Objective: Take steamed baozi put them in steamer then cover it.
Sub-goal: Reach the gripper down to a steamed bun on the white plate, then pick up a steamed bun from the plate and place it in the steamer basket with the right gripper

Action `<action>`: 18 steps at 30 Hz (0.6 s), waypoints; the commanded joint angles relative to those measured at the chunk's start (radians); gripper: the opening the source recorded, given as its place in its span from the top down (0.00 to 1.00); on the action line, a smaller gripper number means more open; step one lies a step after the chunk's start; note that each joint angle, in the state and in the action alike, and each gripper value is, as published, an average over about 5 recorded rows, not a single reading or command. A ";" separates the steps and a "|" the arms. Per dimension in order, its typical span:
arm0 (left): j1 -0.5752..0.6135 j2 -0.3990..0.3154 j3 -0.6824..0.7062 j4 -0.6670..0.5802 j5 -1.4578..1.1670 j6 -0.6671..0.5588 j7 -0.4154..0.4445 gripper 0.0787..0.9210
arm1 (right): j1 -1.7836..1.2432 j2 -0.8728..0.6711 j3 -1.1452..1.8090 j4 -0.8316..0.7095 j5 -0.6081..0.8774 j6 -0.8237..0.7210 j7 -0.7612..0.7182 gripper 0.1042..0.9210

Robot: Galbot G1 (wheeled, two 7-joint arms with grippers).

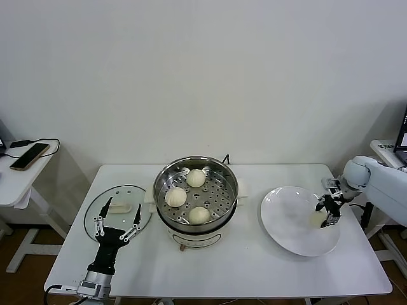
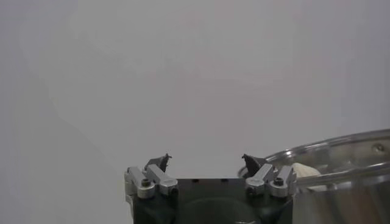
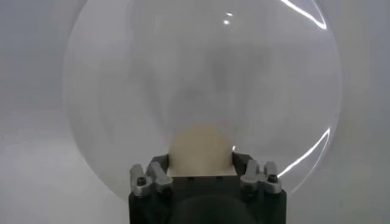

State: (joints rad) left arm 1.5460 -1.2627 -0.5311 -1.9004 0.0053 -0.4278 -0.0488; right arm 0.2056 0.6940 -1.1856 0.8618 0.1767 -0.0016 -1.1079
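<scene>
Stainless steel gleams at the table's (image 1: 254, 267) middle: the steamer (image 1: 196, 197) holds three steamed baozi (image 1: 176, 196) on its perforated tray. A fourth baozi (image 3: 200, 148) lies on the white plate (image 1: 286, 219) to the right, a little right of its centre, and the right hand (image 1: 329, 211) has its fingers (image 3: 153, 173) set on either side of it, closing on the bun. The cover (image 1: 119, 208) lies flat on the table left of the steamer, with the left hand (image 1: 117, 223) spread wide and empty high above the table.
</scene>
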 commanded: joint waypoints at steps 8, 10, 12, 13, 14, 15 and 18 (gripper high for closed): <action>-0.011 0.004 0.009 -0.001 0.001 0.006 0.000 0.12 | 0.569 0.079 -0.350 0.204 0.220 -0.070 -0.214 0.35; -0.013 0.005 0.013 -0.001 0.003 0.008 0.000 0.12 | 0.635 0.119 -0.391 0.250 0.281 -0.093 -0.218 0.35; -0.015 0.005 0.016 -0.003 0.004 0.009 0.000 0.12 | 0.690 0.164 -0.423 0.290 0.341 -0.115 -0.210 0.36; -0.015 0.006 0.017 -0.004 0.005 0.011 0.000 0.12 | 0.711 0.186 -0.434 0.307 0.371 -0.127 -0.200 0.36; -0.015 0.006 0.018 -0.006 0.005 0.012 0.000 0.12 | 0.729 0.210 -0.442 0.322 0.398 -0.137 -0.189 0.36; -0.014 0.006 0.019 -0.009 0.005 0.012 0.000 0.12 | 0.741 0.232 -0.447 0.335 0.423 -0.147 -0.176 0.36; -0.011 0.006 0.021 -0.014 0.006 0.015 0.001 0.12 | 0.756 0.304 -0.453 0.362 0.479 -0.178 -0.138 0.36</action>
State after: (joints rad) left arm 1.5340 -1.2577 -0.5135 -1.9091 0.0102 -0.4148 -0.0489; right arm 0.7037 0.8221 -1.4903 1.0773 0.4278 -0.0951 -1.2513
